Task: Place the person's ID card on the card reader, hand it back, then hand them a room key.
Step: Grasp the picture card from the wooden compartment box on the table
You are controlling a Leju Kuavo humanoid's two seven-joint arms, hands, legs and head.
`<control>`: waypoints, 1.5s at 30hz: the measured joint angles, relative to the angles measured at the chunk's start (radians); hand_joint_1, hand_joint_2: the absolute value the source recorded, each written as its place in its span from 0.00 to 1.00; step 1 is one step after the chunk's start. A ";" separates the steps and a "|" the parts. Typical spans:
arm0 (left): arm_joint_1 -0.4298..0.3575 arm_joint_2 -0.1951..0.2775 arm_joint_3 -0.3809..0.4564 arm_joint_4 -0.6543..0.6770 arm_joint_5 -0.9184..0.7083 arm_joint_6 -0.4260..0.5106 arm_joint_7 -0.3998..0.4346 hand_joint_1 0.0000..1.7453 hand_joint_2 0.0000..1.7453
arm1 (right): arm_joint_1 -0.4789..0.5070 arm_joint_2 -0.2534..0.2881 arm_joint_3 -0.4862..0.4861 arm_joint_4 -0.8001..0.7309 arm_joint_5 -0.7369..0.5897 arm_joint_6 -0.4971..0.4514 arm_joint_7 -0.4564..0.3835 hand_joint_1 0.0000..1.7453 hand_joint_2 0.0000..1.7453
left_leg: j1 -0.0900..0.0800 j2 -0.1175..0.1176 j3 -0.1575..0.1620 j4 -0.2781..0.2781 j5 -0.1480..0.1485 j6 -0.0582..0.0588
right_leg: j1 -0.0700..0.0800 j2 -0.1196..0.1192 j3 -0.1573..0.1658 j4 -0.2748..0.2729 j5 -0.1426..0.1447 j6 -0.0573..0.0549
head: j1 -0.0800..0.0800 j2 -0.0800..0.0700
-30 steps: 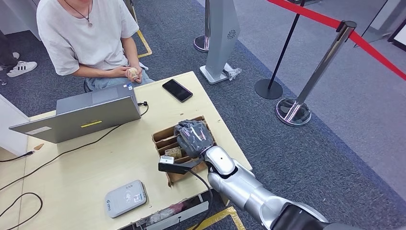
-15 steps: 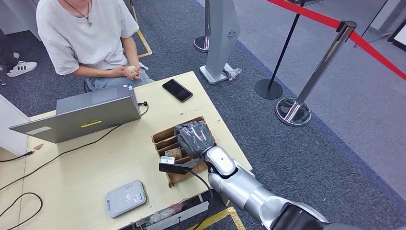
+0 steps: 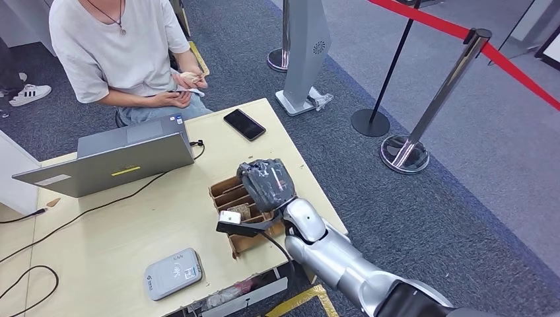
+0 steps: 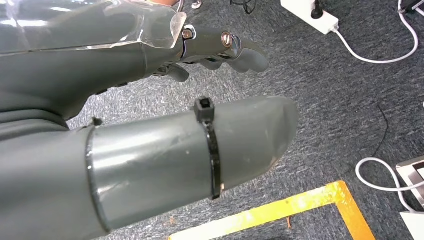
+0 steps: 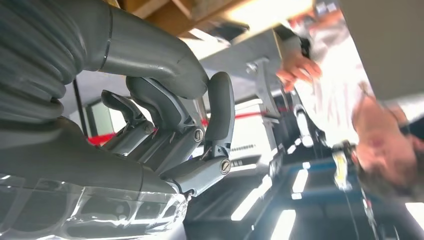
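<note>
One brown cardboard box with dividers (image 3: 232, 191) sat on the pale wooden bench (image 3: 119, 231), and the right hand (image 3: 267, 185) hovered just above it, fingers curled together; whether a room key lay pinched inside them could not be told. The grey card reader (image 3: 173, 273) lay on the bench nearer the robot than the box, with no card on it. Beyond the box, past the open grey laptop (image 3: 109, 158), the seated person in a pale shirt (image 3: 115, 49) held something small at their lap, possibly the returned ID card. Judging by that, the key handover remained. The left hand (image 4: 150, 115) hung over carpet, fingers loosely apart, holding nothing.
</note>
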 joint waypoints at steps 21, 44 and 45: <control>0.000 0.000 0.000 0.000 0.003 0.002 -0.002 0.00 0.00 | 0.002 -0.006 -0.001 -0.093 0.002 -0.001 0.004 1.00 1.00 | 0.000 0.000 0.000 0.000 0.000 0.000 | 0.000 0.000 0.000 0.000 0.000 0.000 | 0.000 0.000; 0.002 0.000 0.000 0.000 0.014 0.012 -0.012 0.00 0.00 | 0.018 -0.010 0.028 -0.131 0.016 0.056 0.000 0.00 1.00 | 0.000 0.000 -0.001 0.000 0.000 0.000 | 0.000 0.000 0.000 0.000 0.000 0.000 | 0.000 0.000; 0.002 0.000 0.000 0.000 0.014 0.012 -0.012 0.00 0.00 | 0.018 -0.007 0.031 -0.122 0.014 0.058 0.000 0.00 1.00 | 0.000 0.000 -0.001 0.000 0.000 0.000 | 0.000 0.000 0.000 0.000 0.000 0.000 | 0.000 0.000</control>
